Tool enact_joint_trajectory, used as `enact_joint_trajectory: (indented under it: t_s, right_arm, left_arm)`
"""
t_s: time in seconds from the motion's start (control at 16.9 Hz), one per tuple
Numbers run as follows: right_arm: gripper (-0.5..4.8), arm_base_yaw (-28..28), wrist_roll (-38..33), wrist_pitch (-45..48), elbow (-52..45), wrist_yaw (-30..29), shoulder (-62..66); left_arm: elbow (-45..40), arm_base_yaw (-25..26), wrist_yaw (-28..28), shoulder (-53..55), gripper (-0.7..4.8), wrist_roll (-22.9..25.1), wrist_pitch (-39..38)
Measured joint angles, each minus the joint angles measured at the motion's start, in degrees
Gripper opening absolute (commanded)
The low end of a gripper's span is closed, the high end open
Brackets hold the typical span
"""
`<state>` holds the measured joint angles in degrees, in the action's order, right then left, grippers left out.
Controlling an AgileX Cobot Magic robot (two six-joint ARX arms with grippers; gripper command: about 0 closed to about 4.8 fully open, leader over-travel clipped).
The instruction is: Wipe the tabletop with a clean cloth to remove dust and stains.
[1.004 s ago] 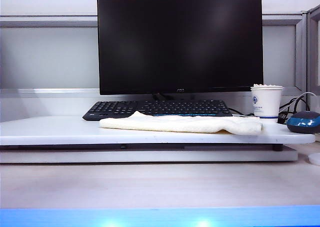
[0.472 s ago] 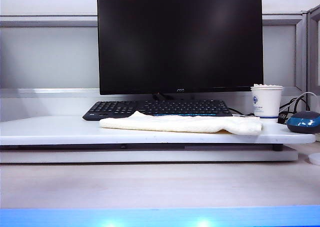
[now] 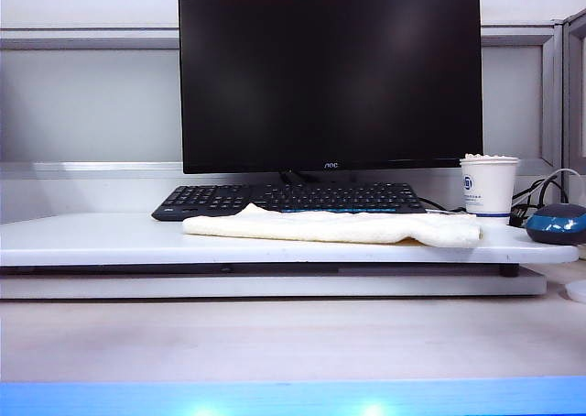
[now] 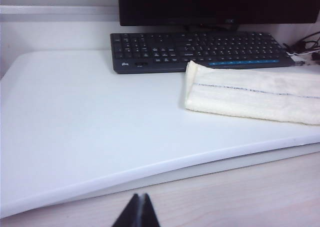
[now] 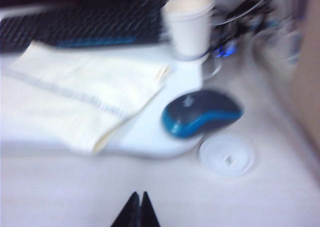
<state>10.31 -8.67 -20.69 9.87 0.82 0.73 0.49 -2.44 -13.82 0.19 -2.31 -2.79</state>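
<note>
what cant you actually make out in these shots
- Left tool: only its dark tips show at the left wrist view's edge, closed together; the rest is cut off.
- Right tool: same, tips only, closed; the whole right wrist view is motion-blurred.
- Both arms: absent from the exterior view.
- Paper cup: logo print too small to read.
- Dust or stains on the tabletop: none discernible.
- Under the cloth: hidden.

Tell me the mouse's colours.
The mouse is black on top with a blue band; the right wrist view shows it best.
</note>
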Motion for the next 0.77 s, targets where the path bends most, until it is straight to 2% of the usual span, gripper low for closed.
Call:
enact_joint_trajectory:
  t_s: [0.35, 0.77]
  right_arm:
    - [-0.08, 0.00, 2.25, -0.20, -5.62, -2.12, -0.04]
    - [-0.08, 0.00, 5.40, 0.17, -6.27, -2.14, -0.04]
  left_arm:
    - [0.00, 0.00, -0.07, 0.00, -0.06, 0.13, -0.81]
    - [0.00, 0.02, -0.07, 0.00, -0.06, 0.11, -1.75]
